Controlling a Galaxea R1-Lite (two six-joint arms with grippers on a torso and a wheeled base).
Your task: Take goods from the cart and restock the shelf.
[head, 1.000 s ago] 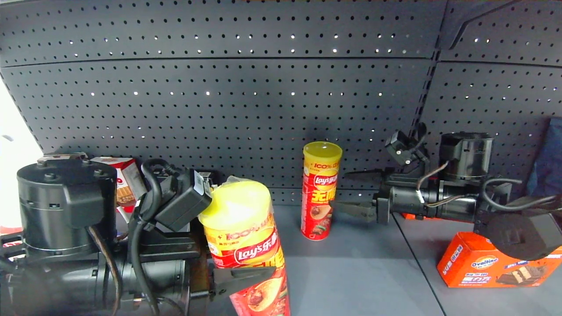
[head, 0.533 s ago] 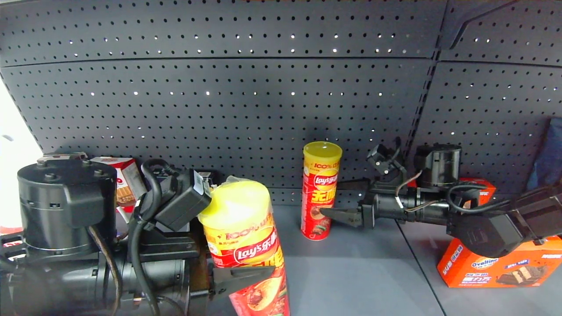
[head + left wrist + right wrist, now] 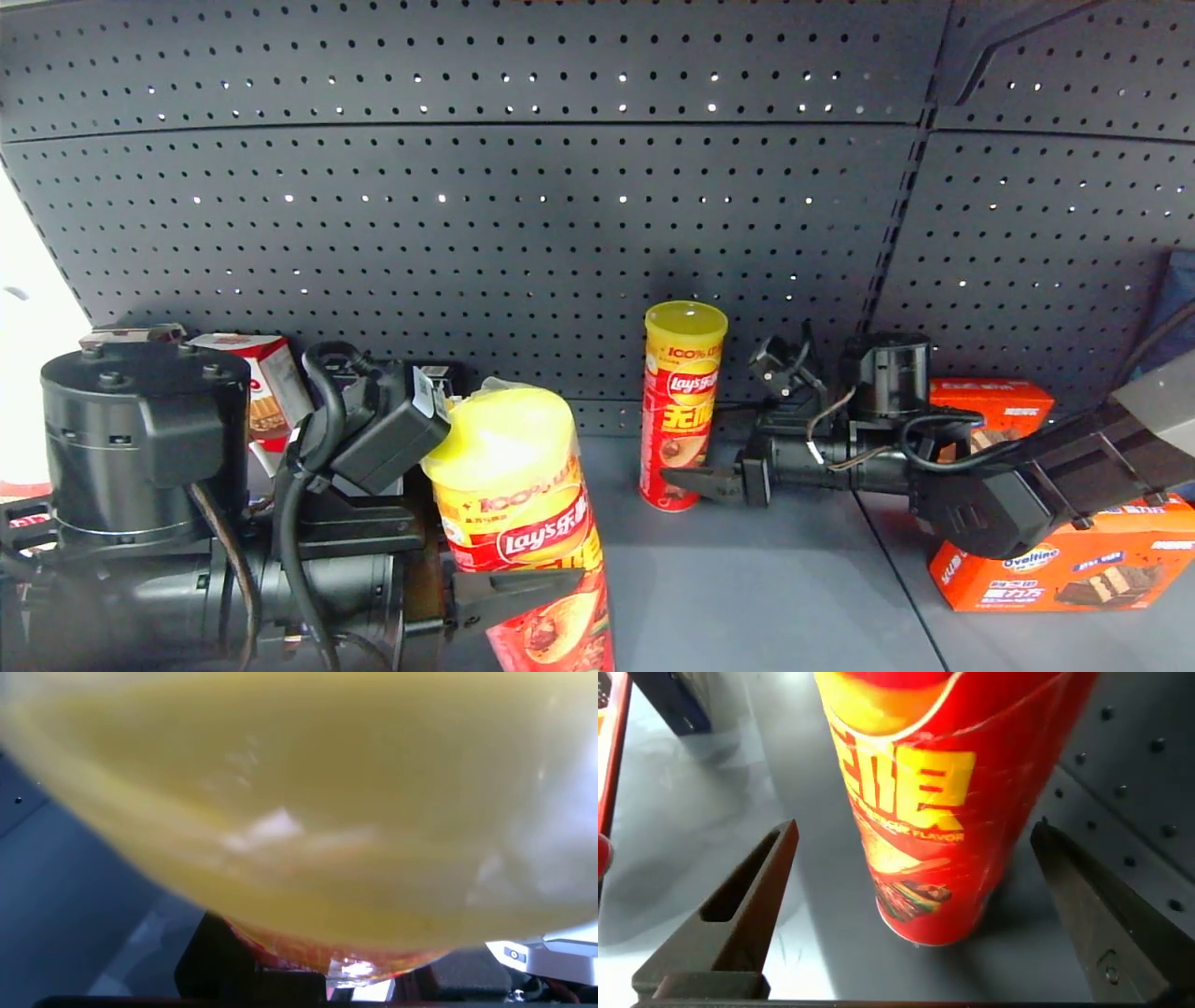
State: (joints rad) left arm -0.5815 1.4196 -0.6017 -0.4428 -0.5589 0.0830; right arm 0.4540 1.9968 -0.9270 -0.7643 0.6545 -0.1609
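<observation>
Pegboard (image 3: pixel 523 233) behind a shelf (image 3: pixel 766 579) with two chip cans.
Left gripper (image 3: pixel 509 551) clamps the held can (image 3: pixel 518 485), tilted, at front left. Standing can (image 3: pixel 683 401) sits upright on the shelf near the pegboard. Right gripper (image 3: pixel 913 835), spread wide, has a finger on each side of its base, not touching. Orange box (image 3: pixel 1055 569) lies at right.

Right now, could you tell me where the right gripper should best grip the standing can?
Probably across the can's lower body, coming from the robot's right: it stands upright and round, and the open right gripper has a finger either side there.
</observation>
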